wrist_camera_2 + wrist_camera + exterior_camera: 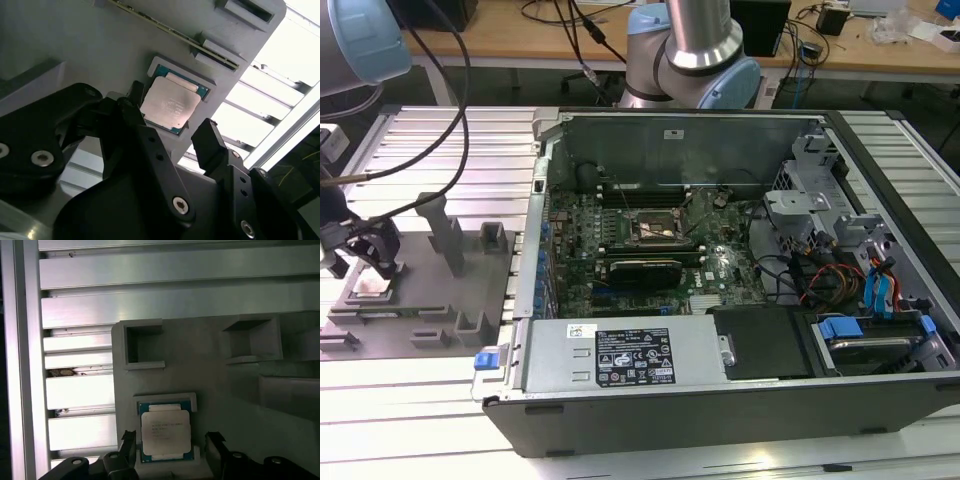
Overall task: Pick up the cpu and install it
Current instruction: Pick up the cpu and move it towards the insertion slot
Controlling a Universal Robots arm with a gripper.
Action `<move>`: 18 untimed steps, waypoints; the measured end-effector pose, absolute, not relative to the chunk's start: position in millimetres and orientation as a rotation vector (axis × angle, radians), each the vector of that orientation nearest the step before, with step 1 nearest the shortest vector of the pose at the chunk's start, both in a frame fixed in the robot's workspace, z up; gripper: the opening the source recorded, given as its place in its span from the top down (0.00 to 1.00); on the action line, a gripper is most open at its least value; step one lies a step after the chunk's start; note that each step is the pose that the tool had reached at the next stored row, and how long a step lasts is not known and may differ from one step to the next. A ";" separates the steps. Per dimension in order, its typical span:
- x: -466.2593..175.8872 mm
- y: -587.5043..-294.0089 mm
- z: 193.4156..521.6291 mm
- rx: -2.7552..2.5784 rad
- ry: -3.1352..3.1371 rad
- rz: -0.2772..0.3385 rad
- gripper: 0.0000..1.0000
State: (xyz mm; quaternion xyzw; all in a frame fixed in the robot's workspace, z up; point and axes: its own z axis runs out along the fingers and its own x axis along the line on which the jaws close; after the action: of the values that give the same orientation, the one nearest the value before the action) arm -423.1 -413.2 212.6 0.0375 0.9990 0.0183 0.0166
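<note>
Your claw (170, 442) hangs low over the plate (220, 390), released and holding nothing. Its fingers (127, 440) are spread, one on each side of the cpu (165, 432). The cpu lies flat in its shallow nest on the plate, silver top up. In the exterior view that spot is at the far left, well apart from the open case (720, 400) and the socket (655, 228) on the board inside it.

This reads as the grasp itself, so get the alignment right. In the second wrist view the far finger stands clear of the chip, while the near one sits close to its edge. I cannot tell whether that one touches. Centre yourself so both pads meet opposite edges together; otherwise the chip will likely skew in the nest. Keep the fingers square to those edges and low enough to take the thin rim rather than the top. The nest's raised lip looks tight around the chip, so watch that a fingertip doesn't land on it. Squeeze gently, since the part is thin.
</note>
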 end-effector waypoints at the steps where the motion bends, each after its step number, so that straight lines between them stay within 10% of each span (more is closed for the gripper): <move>1: -423.1 -413.2 211.4 0.117 3.107 0.056 0.34; 18: -423.1 -407.4 194.4 0.117 3.118 0.052 0.34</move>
State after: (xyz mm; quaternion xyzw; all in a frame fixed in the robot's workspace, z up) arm -423.1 -407.4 194.4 0.0375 0.9991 0.0168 0.0104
